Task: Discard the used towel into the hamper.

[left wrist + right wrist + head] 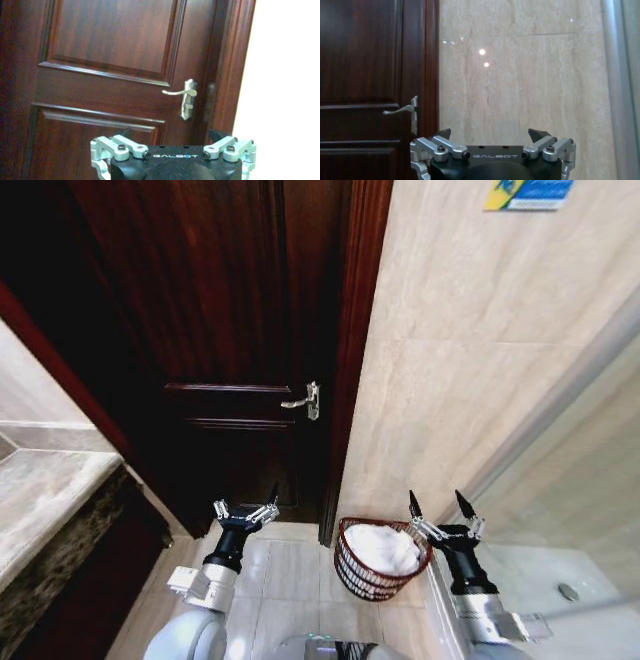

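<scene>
The hamper (352,566), a small round dark reddish-brown wire basket, stands on the tiled floor against the wall by the door frame. A white towel (384,546) lies bunched inside it. My left gripper (246,502) hangs open to the left of the hamper, facing the dark door, with nothing between its fingers; the left wrist view has the same gripper (172,134) in front of the door. My right gripper (440,502) stands open just right of the hamper's rim, holding nothing; in the right wrist view that gripper (491,133) faces the beige wall.
A dark wooden door (230,330) with a silver lever handle (304,401) is shut straight ahead. A stone counter (45,490) runs along the left. Beige tiled wall (480,360) and a glass shower panel (570,480) bound the right. Pale floor tiles (280,570) lie between the arms.
</scene>
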Controlling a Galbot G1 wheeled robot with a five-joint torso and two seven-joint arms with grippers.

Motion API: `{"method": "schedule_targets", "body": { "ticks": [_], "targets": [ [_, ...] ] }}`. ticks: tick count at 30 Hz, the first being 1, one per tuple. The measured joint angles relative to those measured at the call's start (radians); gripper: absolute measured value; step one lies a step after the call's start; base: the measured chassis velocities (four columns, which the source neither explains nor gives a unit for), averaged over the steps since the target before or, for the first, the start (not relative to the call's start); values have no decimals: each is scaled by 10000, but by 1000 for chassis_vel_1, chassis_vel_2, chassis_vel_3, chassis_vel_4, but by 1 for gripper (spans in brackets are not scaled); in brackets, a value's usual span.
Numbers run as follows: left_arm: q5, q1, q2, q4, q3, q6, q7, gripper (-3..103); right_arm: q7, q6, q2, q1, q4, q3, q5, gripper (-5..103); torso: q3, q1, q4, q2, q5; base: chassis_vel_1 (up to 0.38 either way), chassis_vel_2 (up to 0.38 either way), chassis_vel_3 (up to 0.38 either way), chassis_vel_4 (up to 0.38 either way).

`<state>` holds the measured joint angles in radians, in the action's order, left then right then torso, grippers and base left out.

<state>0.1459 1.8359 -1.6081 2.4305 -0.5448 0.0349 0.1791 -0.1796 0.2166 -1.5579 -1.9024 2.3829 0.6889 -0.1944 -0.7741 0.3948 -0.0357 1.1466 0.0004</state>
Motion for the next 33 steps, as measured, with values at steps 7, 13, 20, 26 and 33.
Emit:
{"method": "schedule_targets", "body": {
  "ticks": [7, 13, 20, 26, 33],
  "targets": [
    [0, 1, 0, 0, 0, 0, 0, 100, 0, 0, 0, -3, 0, 1, 0, 100, 8, -12, 3, 1, -1, 204, -216, -205, 205],
    [0, 0, 0, 0, 0, 0, 0, 100, 0, 1, 0, -1, 1, 0, 0, 100, -14, 5, 4, 38, -3, 74, -44, -57, 75],
    [0, -1, 0, 1, 0, 0, 0, 100, 0, 0, 0, 0, 0, 0, 0, 100, -228, 197, 5, 441, -3, -14, 12, 10, -14],
    [0, 1, 0, 0, 0, 0, 0, 100, 0, 1, 0, -1, 1, 0, 0, 100, -287, 237, 5, 556, -3, 0, 0, 0, 0],
    [0, 1, 1, 0, 0, 0, 0, 100, 0, 0, 0, -1, 0, -2, 0, 100, -297, 249, 4, 564, -4, 0, -7, -3, 9]
  ]
}}
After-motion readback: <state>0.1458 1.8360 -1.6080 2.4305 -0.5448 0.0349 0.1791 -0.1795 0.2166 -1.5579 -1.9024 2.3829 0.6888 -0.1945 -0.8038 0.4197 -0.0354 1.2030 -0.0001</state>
